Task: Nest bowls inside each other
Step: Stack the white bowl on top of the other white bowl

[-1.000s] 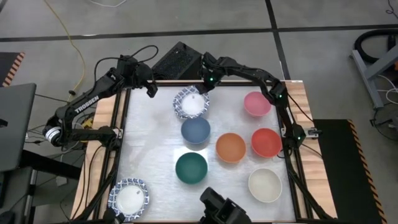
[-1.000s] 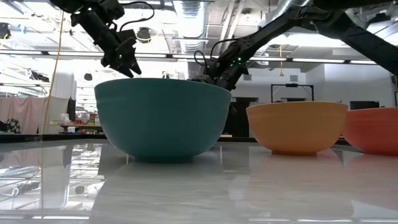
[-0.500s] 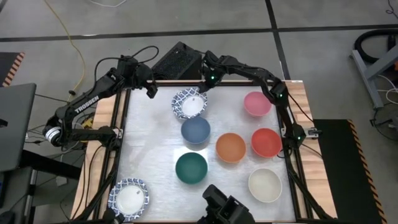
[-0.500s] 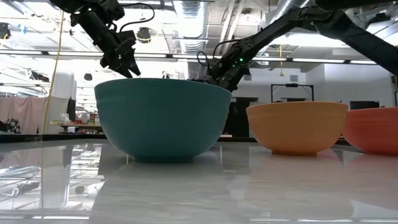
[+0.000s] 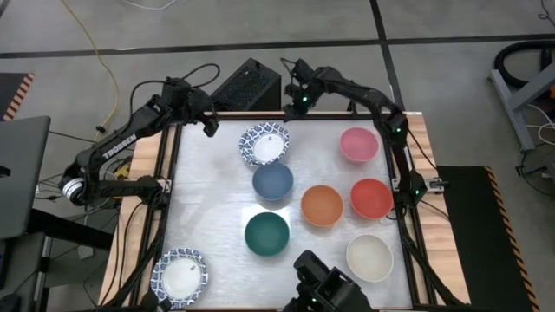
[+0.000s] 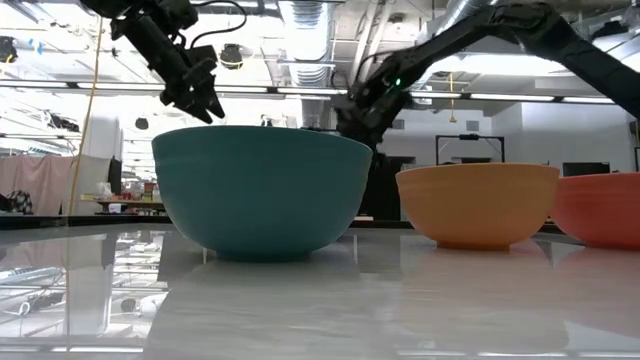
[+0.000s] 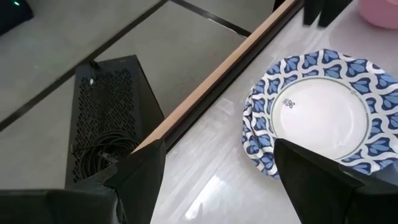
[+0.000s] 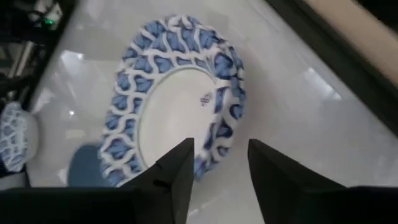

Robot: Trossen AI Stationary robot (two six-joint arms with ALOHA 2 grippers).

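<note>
1. Low view: dark green bowl (image 6: 262,188) hides the patterned bowl (image 5: 265,145) stack; how many are nested, cannot tell.
2. Right gripper (image 5: 297,102) hangs past the tabletop (image 5: 208,199) far edge, fingers (image 8: 171,177) spread, empty; patterned bowl just beyond them.
3. Left gripper (image 5: 211,126) at far-left corner, fingers (image 7: 140,180) spread, empty.

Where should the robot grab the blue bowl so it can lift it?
Probably the rim. The blue bowl sits upright with its mouth open, so a gripper could come straight down, one finger inside and one outside, best on its left edge, away from the orange bowl.
</note>
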